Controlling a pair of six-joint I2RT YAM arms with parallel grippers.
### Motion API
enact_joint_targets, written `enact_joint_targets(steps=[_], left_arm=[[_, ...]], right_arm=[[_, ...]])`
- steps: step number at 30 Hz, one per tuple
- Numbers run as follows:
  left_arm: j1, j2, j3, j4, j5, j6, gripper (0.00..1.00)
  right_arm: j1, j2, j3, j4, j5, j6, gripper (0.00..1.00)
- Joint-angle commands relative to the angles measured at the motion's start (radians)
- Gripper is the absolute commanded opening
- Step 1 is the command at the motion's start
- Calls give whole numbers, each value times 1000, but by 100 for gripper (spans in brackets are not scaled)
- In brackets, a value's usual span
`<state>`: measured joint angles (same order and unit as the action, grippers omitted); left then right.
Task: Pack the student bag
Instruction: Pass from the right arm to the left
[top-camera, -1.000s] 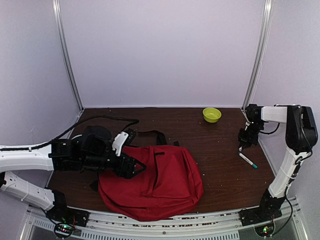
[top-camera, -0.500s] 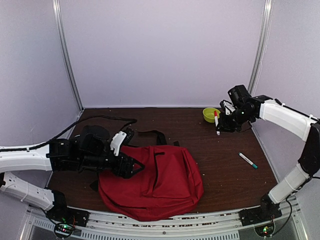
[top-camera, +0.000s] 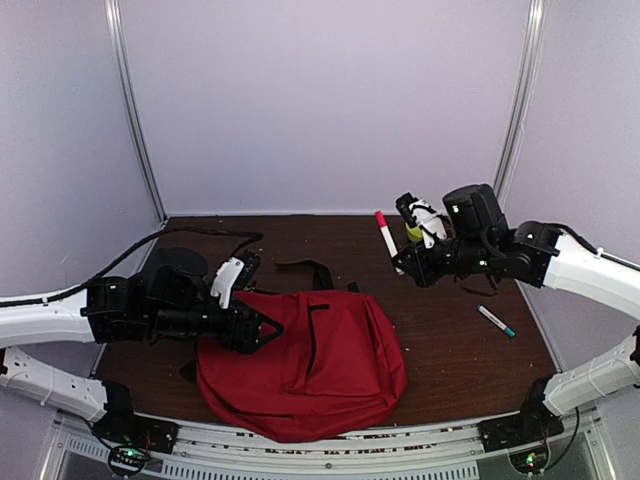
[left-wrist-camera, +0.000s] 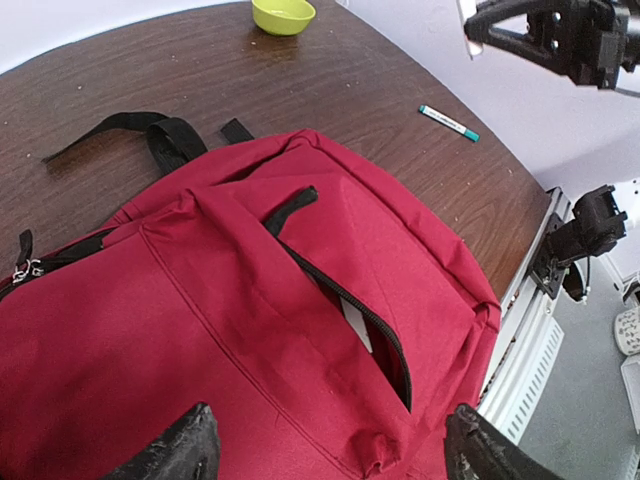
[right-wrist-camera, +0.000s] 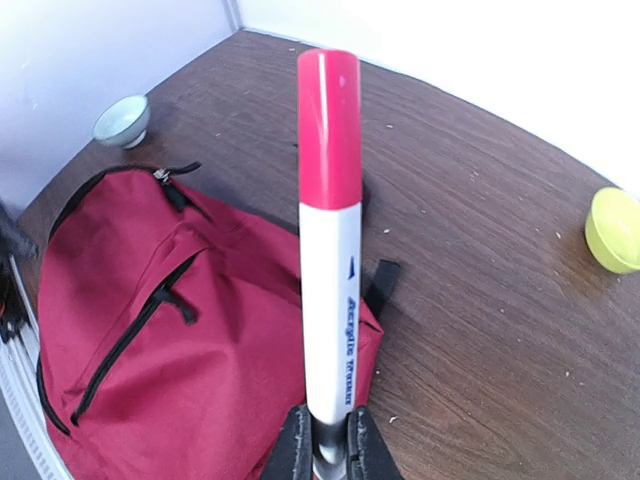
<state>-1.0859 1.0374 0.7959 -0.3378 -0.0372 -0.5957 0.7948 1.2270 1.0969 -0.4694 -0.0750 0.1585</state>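
Note:
The red student bag (top-camera: 320, 360) lies flat at the front middle of the table, straps toward the back. Its front pocket zip (left-wrist-camera: 350, 310) is open and a white item shows inside. My left gripper (top-camera: 250, 330) hovers over the bag's left part, jaws wide open with only fabric between them (left-wrist-camera: 330, 455). My right gripper (top-camera: 405, 262) is shut on a white marker with a red cap (top-camera: 386, 235), held upright in the air behind the bag's right side. In the right wrist view the marker (right-wrist-camera: 330, 230) stands up from the gripper (right-wrist-camera: 327, 445), with the bag (right-wrist-camera: 150, 360) below.
A teal-capped marker (top-camera: 496, 321) lies on the table at the right and also shows in the left wrist view (left-wrist-camera: 448, 122). A yellow-green bowl (left-wrist-camera: 283, 14) sits at the back right. A small pale bowl (right-wrist-camera: 122, 120) sits at the left. Black straps (top-camera: 305, 268) lie behind the bag.
My right arm has swung left from the table's right edge, carrying the red-capped marker up and toward the bag. My left gripper shifted slightly left over the bag.

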Motion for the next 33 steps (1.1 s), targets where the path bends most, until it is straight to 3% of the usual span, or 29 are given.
enact_joint_targets(steps=[1,7,14,20,33], left_arm=[[10,-5,18,36,48,45,79],[21,1,63,108,213,118,76],[20,48,146,143,369,194,69],[18,119,177,188,454,217,61],[12,210,208,260,501,191,47]], right_arm=[[106,-68,-94,159,77,-158,0],[330,-98,-175,188,163,-356,0],[433,8,-104,47,82,-385,0],[454,49,-85,21,93,-395,0],[460,-9,-74,18,95,-408,0]])
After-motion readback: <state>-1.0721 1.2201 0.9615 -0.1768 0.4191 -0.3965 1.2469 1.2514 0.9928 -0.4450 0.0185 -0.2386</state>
